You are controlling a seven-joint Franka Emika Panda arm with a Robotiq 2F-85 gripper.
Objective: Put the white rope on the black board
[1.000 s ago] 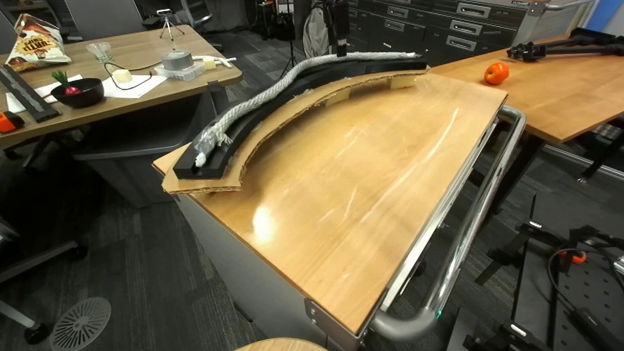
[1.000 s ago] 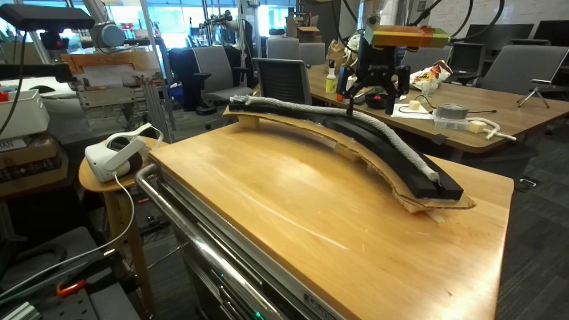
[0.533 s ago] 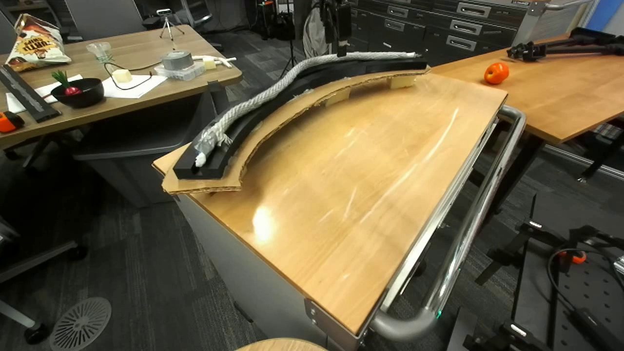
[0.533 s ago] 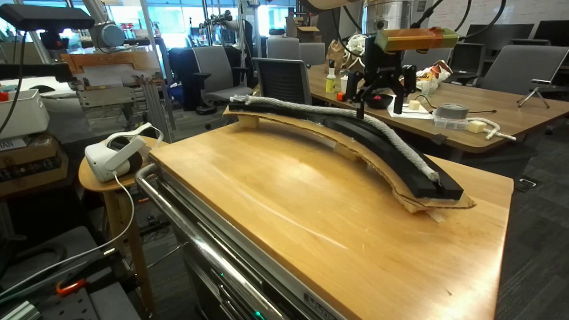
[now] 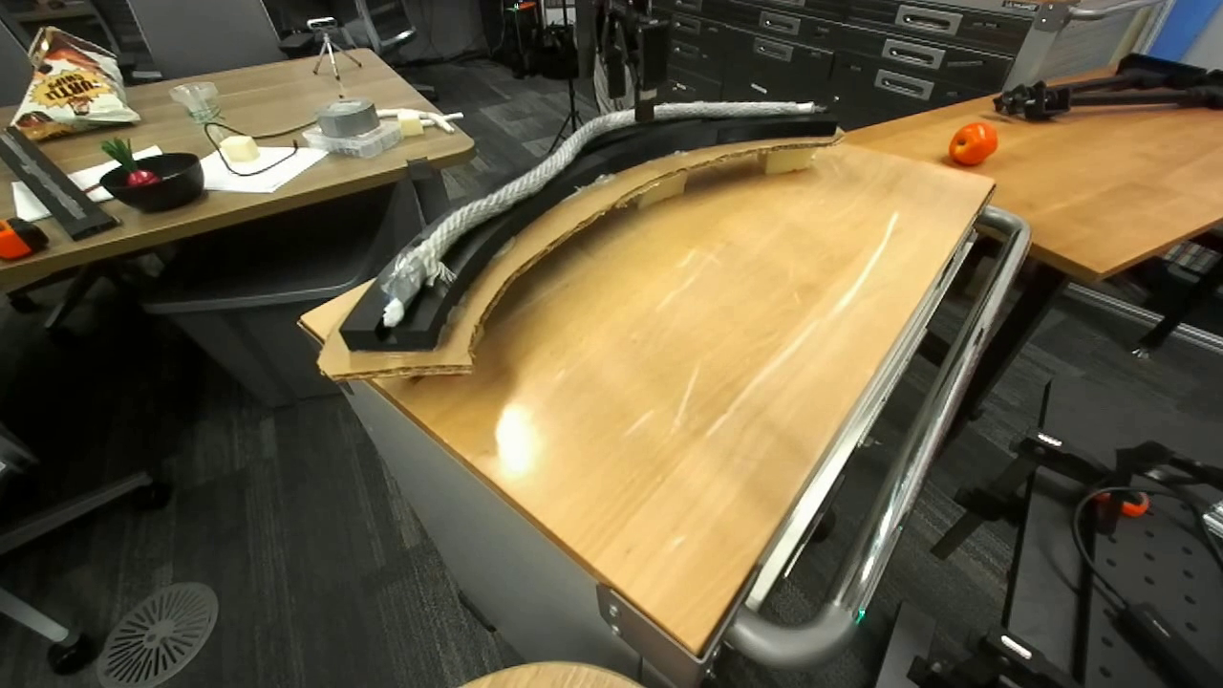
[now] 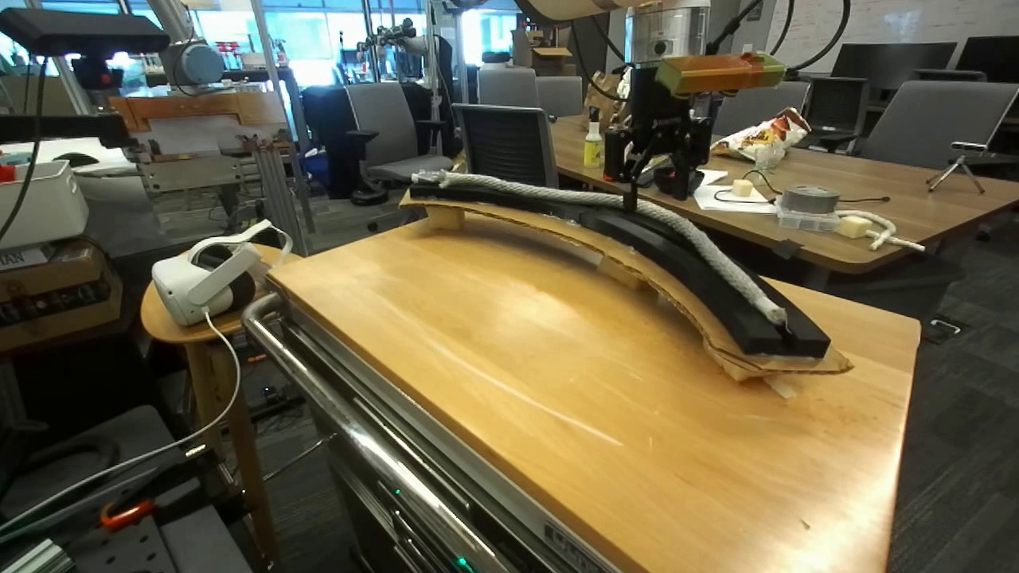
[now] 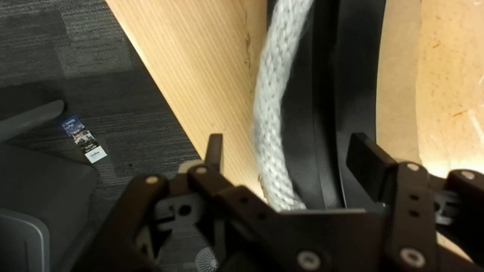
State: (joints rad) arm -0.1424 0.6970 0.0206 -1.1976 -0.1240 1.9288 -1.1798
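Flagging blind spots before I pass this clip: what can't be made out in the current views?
Rope: wrist view; top edge cuts it off, pincer hides its lower stretch.
Board: wrist view; rope covers part of its outer edge, so contact there is unclear.
Arm: cut off by the top edge in an exterior view.
Card: wrist view; print too small to read.

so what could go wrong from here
Midway along, the white rope lies at the outer edge of the black board, so a nudge might send it off. In the wrist view one finger of the open tool shows over the board and could scrape it on closing.
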